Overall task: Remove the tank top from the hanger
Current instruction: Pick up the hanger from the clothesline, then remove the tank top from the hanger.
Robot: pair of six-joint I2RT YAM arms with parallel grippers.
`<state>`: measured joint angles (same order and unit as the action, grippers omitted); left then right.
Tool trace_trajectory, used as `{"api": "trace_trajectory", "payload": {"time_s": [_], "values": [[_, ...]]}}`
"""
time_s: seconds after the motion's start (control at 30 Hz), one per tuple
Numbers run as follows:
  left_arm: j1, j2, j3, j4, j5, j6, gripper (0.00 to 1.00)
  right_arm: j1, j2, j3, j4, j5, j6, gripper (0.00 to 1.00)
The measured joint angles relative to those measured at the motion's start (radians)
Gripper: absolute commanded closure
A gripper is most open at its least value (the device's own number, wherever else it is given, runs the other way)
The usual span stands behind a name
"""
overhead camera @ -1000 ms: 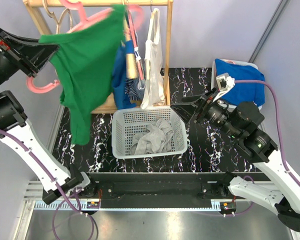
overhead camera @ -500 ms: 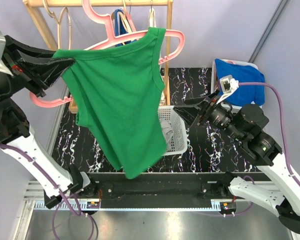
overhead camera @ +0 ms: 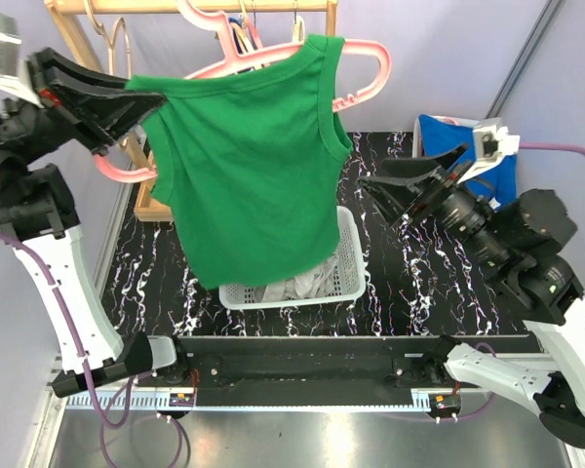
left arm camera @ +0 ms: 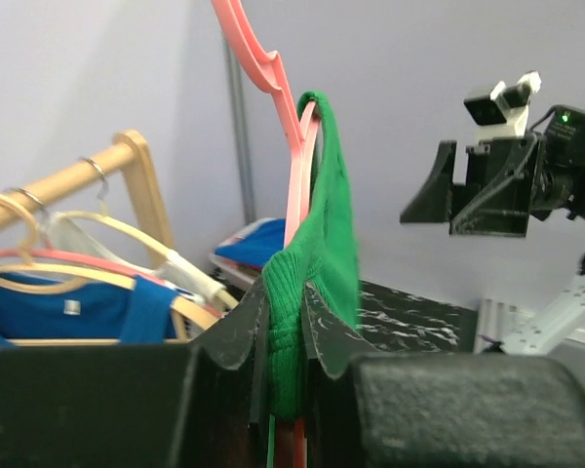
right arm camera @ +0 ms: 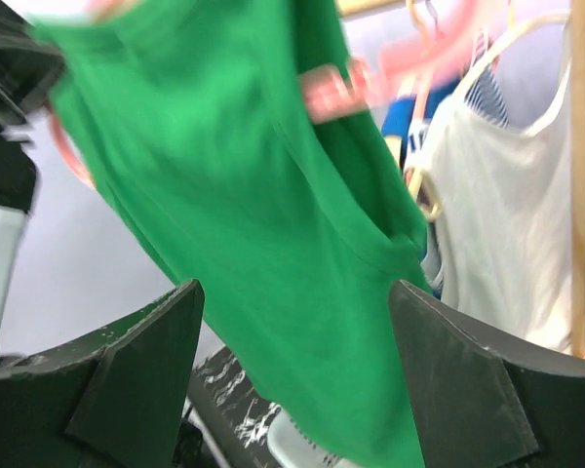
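A green tank top [overhead camera: 249, 161] hangs on a pink hanger [overhead camera: 356, 88], held high above the table. My left gripper [overhead camera: 146, 102] is shut on the tank top's left shoulder and the hanger's end; the left wrist view shows the green fabric [left arm camera: 307, 312] bunched between the jaws over the pink hanger [left arm camera: 297, 166]. My right gripper [overhead camera: 395, 185] is open and empty, to the right of the tank top and apart from it. In the right wrist view the green tank top [right arm camera: 273, 244] fills the space ahead of the open fingers [right arm camera: 146, 375].
A white basket [overhead camera: 346, 278] with grey clothes sits on the black marbled table [overhead camera: 409, 283], partly hidden by the tank top. A wooden rack [overhead camera: 78, 39] at the back holds blue and white garments [right arm camera: 497, 214] on hangers. A blue cloth in a white bin [overhead camera: 448, 136] is at the right.
My left gripper has swung the hanger and tank top out from the rack and moved them right. My right gripper has risen and moved slightly right, still open.
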<state>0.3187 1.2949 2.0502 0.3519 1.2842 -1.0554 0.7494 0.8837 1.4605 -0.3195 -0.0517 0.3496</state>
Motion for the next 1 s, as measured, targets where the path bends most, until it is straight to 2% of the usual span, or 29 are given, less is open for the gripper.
{"api": "trace_trajectory", "payload": {"time_s": [0.1, 0.23, 0.4, 0.6, 1.0], "values": [[-0.062, -0.032, -0.119, -0.021, -0.005, 0.064, 1.0, 0.0, 0.021, 0.053, 0.0, 0.009, -0.024, 0.14], [-0.153, -0.088, -0.307, -0.2, -0.045, 0.269, 1.0, 0.0, 0.053, 0.107, 0.0, 0.008, -0.045, 0.14], [-0.21, -0.141, -0.428, -0.395, -0.15, 0.447, 1.0, 0.0, 0.114, 0.134, 0.014, 0.006, -0.055, 0.13], [-0.241, -0.162, -0.48, -0.503, -0.223, 0.543, 1.0, 0.0, 0.2, 0.128, 0.028, 0.004, -0.055, 0.13], [-0.271, -0.198, -0.493, -0.619, -0.221, 0.669, 1.0, 0.0, 0.252, 0.102, 0.069, -0.002, -0.031, 0.16]]}}
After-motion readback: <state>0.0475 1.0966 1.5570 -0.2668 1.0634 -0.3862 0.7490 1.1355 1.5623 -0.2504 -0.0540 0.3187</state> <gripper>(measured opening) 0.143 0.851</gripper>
